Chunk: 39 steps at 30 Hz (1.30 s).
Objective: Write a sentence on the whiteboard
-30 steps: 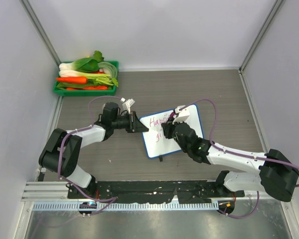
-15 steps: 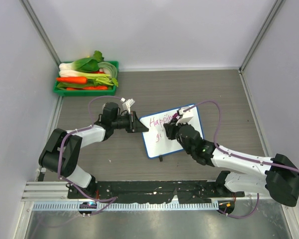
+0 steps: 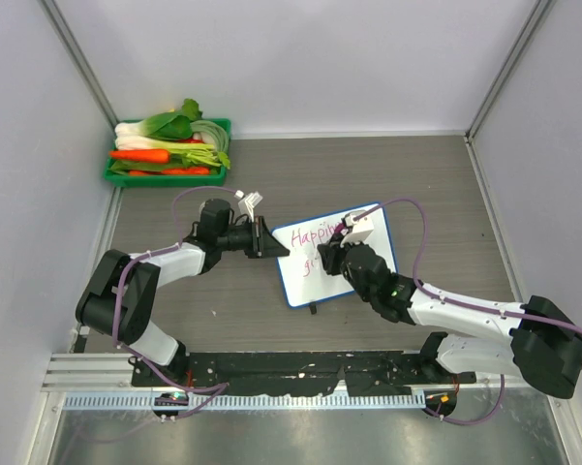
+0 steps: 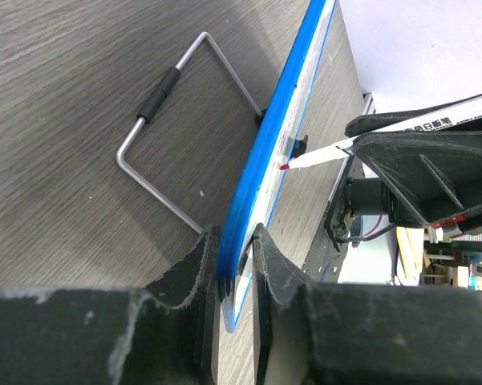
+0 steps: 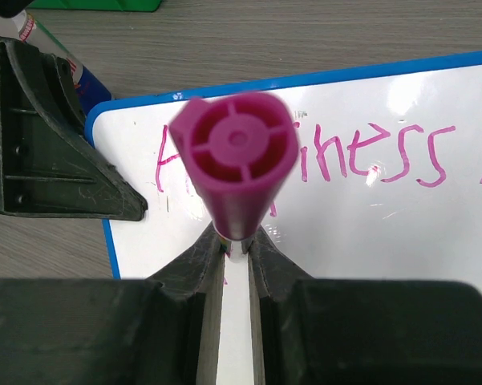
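Right pincer (image 5: 236, 241) could let the marker (image 5: 236, 152) twist if I press too hard, since only the fingertips nip its barrel; the stroke would then smear across the sentence (image 5: 369, 156). Should my left pincer (image 4: 234, 241) slip, the whiteboard (image 3: 305, 286) would swing under the tip. Both are nearly closed: right clenched on the marker, left clamped on the board's 9 o'clock edge. The board lies mid-table, writing along its 12 o'clock side.

On the whiteboard (image 5: 385, 241), the sentence (image 5: 377, 152) — pink "Happiness"; remainder unreadable
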{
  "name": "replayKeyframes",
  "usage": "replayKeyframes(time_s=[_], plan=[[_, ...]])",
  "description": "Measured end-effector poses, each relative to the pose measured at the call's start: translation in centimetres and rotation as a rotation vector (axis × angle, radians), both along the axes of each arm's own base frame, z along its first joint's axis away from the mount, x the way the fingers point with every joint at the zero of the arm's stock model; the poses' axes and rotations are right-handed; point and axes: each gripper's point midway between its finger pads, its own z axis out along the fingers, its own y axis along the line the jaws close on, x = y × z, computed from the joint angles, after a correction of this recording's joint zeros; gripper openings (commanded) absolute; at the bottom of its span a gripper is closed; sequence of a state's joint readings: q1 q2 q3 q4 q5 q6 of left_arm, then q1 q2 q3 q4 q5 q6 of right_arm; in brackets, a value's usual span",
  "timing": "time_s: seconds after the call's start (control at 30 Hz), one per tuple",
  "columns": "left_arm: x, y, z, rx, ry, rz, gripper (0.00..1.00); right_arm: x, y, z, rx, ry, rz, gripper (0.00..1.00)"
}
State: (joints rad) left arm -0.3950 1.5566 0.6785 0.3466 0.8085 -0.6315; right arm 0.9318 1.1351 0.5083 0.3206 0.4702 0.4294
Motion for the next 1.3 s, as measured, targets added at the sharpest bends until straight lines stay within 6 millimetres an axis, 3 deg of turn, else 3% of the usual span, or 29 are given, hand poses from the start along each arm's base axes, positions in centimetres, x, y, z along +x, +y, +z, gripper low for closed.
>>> replayKeyframes(time_s=[1.3], plan=[[0.0,0.0,0.0,-0.001,0.002,-0.002,0.00,-0.9,-0.8,-1.1,0.004,0.022,0.002,0.01]])
